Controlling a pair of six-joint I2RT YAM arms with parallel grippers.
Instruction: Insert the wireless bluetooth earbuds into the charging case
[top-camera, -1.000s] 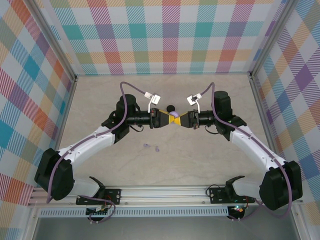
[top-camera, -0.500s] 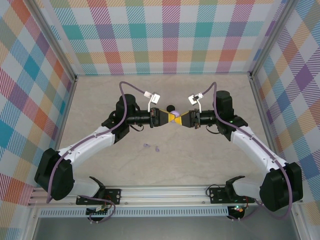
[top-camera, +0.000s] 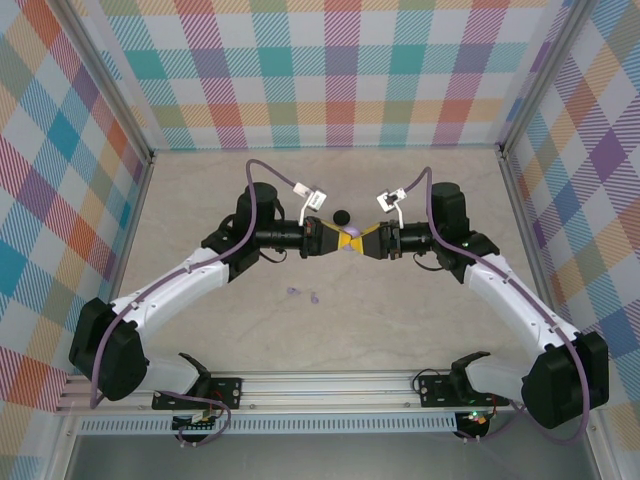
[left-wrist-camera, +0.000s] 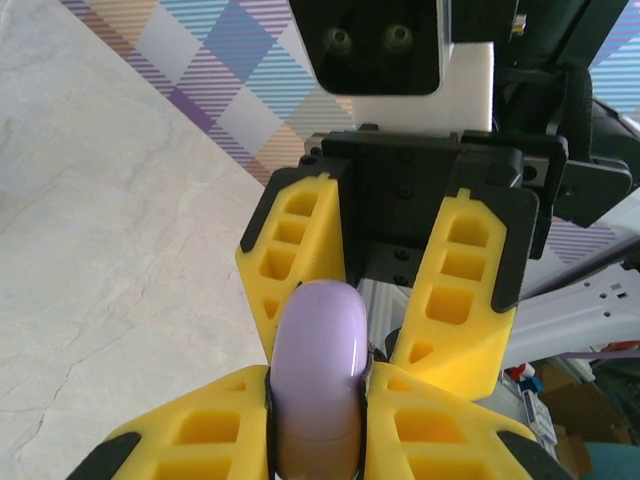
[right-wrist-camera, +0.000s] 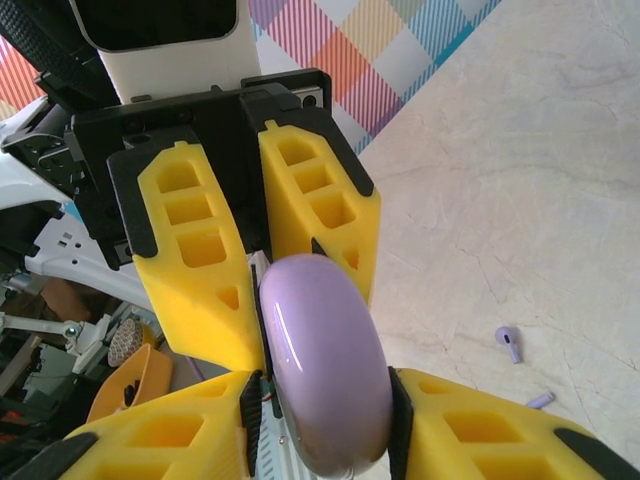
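- Top external view: both arms reach inward and meet tip to tip over the middle of the bench (top-camera: 200, 200), with the lavender charging case (top-camera: 349, 247) between them.
- Left fingers (left-wrist-camera: 430, 440) are clamped on the case, one pressed to each side.
- Right fingers (right-wrist-camera: 480, 430) flank the opposite end of the case and stand slightly parted. Left wrist view shows a gap between one of them and the case.
- Lavender earbuds (top-camera: 292, 291), two, lie loose on the bench, close together, on the arm-base side and well apart from the case.
- Small black round object (top-camera: 342, 215) sits on the bench just beyond the fingers.
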